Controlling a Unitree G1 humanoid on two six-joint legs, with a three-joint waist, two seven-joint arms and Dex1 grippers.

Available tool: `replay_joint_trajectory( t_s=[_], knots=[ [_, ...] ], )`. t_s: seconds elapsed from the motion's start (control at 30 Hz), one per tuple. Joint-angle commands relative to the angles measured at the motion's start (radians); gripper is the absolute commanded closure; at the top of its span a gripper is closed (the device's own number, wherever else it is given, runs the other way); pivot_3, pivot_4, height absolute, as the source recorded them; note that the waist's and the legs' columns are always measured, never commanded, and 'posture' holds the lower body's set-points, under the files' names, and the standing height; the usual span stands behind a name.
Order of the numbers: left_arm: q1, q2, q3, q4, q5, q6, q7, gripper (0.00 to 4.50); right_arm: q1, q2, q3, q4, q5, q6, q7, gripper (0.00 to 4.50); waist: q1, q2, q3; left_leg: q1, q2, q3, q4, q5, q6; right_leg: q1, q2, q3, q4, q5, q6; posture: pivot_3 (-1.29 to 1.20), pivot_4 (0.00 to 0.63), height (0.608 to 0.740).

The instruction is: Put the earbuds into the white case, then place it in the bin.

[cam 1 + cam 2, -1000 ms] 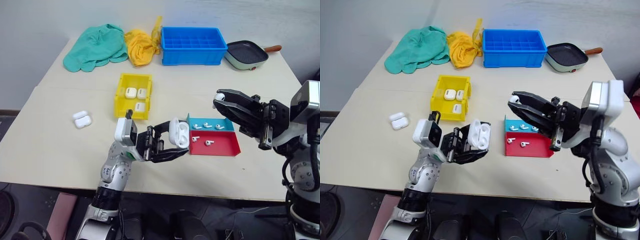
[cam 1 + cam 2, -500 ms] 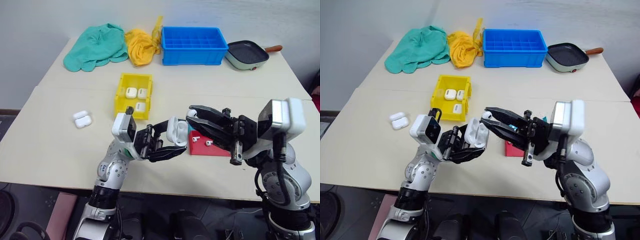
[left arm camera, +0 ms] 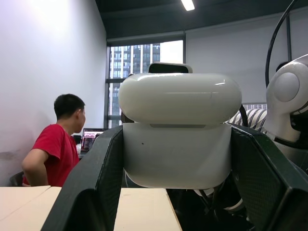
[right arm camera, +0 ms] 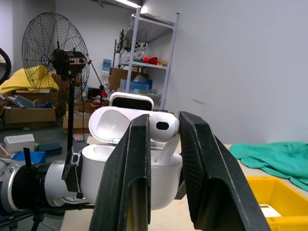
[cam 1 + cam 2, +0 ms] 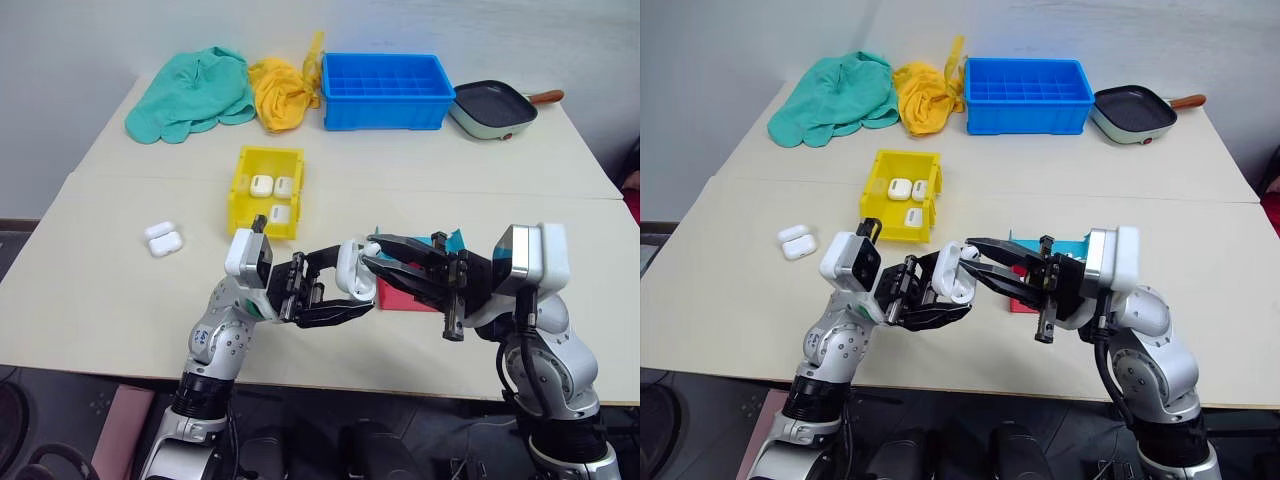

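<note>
Left gripper: the left gripper [image 5: 335, 290] clamps the white case [image 5: 351, 270], lid open, above the table's near edge.
Right gripper: the right gripper [image 4: 161, 144] pinches an earbud [image 4: 163, 129] between nearly closed fingers, stem pointing into the case.
Bin: the bin [image 5: 243, 190] sits well behind, already holding closed cases.
Advice: the stem should line up with its socket before release; whether it is seated yet cannot be told.
Change: a second ago the right gripper was well apart, over the trays [image 5: 455, 240]; it has since crossed to the case.

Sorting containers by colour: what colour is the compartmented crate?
Bright blue crate, best in the left eye view.
</note>
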State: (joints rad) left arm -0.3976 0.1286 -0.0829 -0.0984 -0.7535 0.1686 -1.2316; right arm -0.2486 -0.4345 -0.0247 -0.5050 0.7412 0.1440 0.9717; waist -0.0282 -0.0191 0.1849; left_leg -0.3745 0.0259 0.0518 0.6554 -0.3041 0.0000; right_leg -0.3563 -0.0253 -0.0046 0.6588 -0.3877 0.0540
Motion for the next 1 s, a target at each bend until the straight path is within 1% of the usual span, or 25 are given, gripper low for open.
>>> replay_joint_trajectory(
  t_s=[0.03,0.07,0.13,0.2,0.3,0.4,0.43,0.47,0.53,0.6,0.7,0.73,0.8,0.87,0.93,1.0],
  knots=[
    [-0.021,-0.018,0.011,-0.032,-0.018,-0.016,0.008,1.69,0.024,-0.015,0.019,0.019,-0.041,-0.015,0.025,4.06,0.0,0.0,0.0,0.0,0.0,0.0,0.0,0.0,0.0,0.0,0.0,0.0,0.0,0.0,0.0,0.0,0.15,0.74],
    [-0.022,-0.018,0.011,-0.033,-0.017,-0.016,0.008,1.69,0.028,-0.019,0.024,0.021,-0.03,-0.002,0.029,4.06,0.0,0.0,0.0,0.0,0.0,0.0,0.0,0.0,0.0,0.0,0.0,0.0,0.0,0.0,0.0,0.0,0.15,0.74],
    [-0.022,-0.02,0.012,-0.035,-0.015,-0.016,0.009,1.69,0.022,-0.011,0.025,0.029,-0.047,-0.038,0.042,3.34,0.0,0.0,0.0,0.0,0.0,0.0,0.0,0.0,0.0,0.0,0.0,0.0,0.0,0.0,0.0,0.0,0.15,0.74],
    [-0.024,-0.021,0.014,-0.034,-0.012,-0.017,0.009,1.69,0.018,-0.014,0.027,0.035,-0.046,-0.043,0.051,2.76,0.0,0.0,0.0,0.0,0.0,0.0,0.0,0.0,0.0,0.0,0.0,0.0,0.0,0.0,0.0,0.0,0.15,0.74],
    [-0.022,-0.019,0.023,-0.034,-0.006,-0.016,0.01,1.69,0.007,-0.023,0.006,0.018,-0.011,-0.008,0.021,1.7,0.001,0.0,0.0,0.0,0.0,0.0,-0.001,0.0,0.0,0.0,0.0,0.0,0.0,0.0,0.0,0.0,0.15,0.74],
    [-0.003,0.014,0.043,-0.022,0.01,-0.01,0.015,1.69,0.01,-0.083,-0.111,-0.011,0.075,0.061,-0.044,0.68,0.001,0.0,0.0,0.0,0.0,0.0,-0.001,0.0,0.0,0.0,0.0,0.0,0.0,0.0,0.0,0.0,0.15,0.74],
    [0.008,0.029,0.055,-0.01,0.018,-0.013,0.018,1.69,0.037,-0.106,-0.178,0.004,0.109,0.086,-0.077,0.29,0.002,0.0,0.0,0.0,0.0,0.0,-0.001,0.0,0.0,0.0,0.0,0.0,0.0,0.0,0.0,0.0,0.15,0.74],
    [0.015,0.038,0.062,-0.002,0.023,-0.015,0.019,1.69,0.058,-0.121,-0.221,0.016,0.132,0.104,-0.099,0.01,0.006,0.0,0.0,0.0,0.0,0.0,-0.001,0.0,0.0,0.0,0.0,0.0,-0.001,0.0,0.0,0.0,0.15,0.74],
    [0.042,0.084,0.085,0.02,0.044,-0.022,0.018,1.69,0.206,-0.211,-0.342,0.112,0.056,0.048,0.024,0.01,0.012,0.0,0.0,0.0,-0.001,-0.002,-0.002,0.0,0.0,0.001,0.0,0.0,-0.002,0.0,0.0,0.0,0.15,0.74],
    [0.063,0.12,0.106,0.033,0.057,-0.03,0.022,1.69,0.32,-0.266,-0.438,0.221,-0.011,-0.025,0.115,0.01,0.024,0.0,0.0,0.001,-0.002,-0.002,-0.006,0.0,0.001,0.001,0.0,0.0,-0.004,0.0,0.0,0.0,0.15,0.74],
    [0.091,0.158,0.134,0.038,0.064,-0.043,0.022,1.69,0.421,-0.312,-0.537,0.426,-0.097,-0.162,0.202,0.01,0.026,0.0,0.0,0.0,-0.002,-0.002,-0.007,0.0,0.0,0.001,0.0,0.0,-0.006,0.0,0.0,0.0,0.15,0.74],
    [0.099,0.164,0.139,0.035,0.064,-0.045,0.024,1.69,0.437,-0.324,-0.552,0.49,-0.128,-0.21,0.225,0.01,0.025,0.0,0.0,0.0,-0.002,-0.002,-0.007,0.0,0.0,0.001,0.0,0.001,-0.006,0.0,0.0,0.0,0.15,0.74],
    [0.11,0.17,0.144,0.029,0.065,-0.051,0.025,1.69,0.446,-0.34,-0.569,0.599,-0.17,-0.281,0.255,0.01,0.021,0.0,0.0,0.001,-0.002,-0.001,-0.006,-0.001,0.002,0.001,0.0,0.002,-0.006,0.0,0.0,0.0,0.15,0.74],
    [0.117,0.171,0.144,0.023,0.068,-0.056,0.027,1.69,0.422,-0.347,-0.568,0.661,-0.196,-0.323,0.255,0.01,0.015,0.0,0.0,0.003,-0.002,0.001,-0.006,-0.001,0.005,0.002,0.0,0.003,-0.006,0.0,0.0,0.0,0.15,0.74],
    [0.123,0.17,0.14,0.014,0.07,-0.059,0.033,1.69,0.374,-0.359,-0.534,0.654,-0.22,-0.319,0.225,0.01,0.001,0.0,0.001,0.005,-0.002,0.001,-0.007,-0.001,0.005,0.004,0.0,0.004,-0.006,0.0,-0.001,0.0,0.15,0.74],
    [0.126,0.167,0.136,0.007,0.074,-0.062,0.04,1.69,0.308,-0.387,-0.47,0.602,-0.27,-0.268,0.174,0.01,-0.012,0.001,0.001,0.006,-0.001,0.003,-0.006,0.0,0.004,0.004,0.001,0.006,-0.005,0.0,-0.001,0.0,0.15,0.74]
  ],
)
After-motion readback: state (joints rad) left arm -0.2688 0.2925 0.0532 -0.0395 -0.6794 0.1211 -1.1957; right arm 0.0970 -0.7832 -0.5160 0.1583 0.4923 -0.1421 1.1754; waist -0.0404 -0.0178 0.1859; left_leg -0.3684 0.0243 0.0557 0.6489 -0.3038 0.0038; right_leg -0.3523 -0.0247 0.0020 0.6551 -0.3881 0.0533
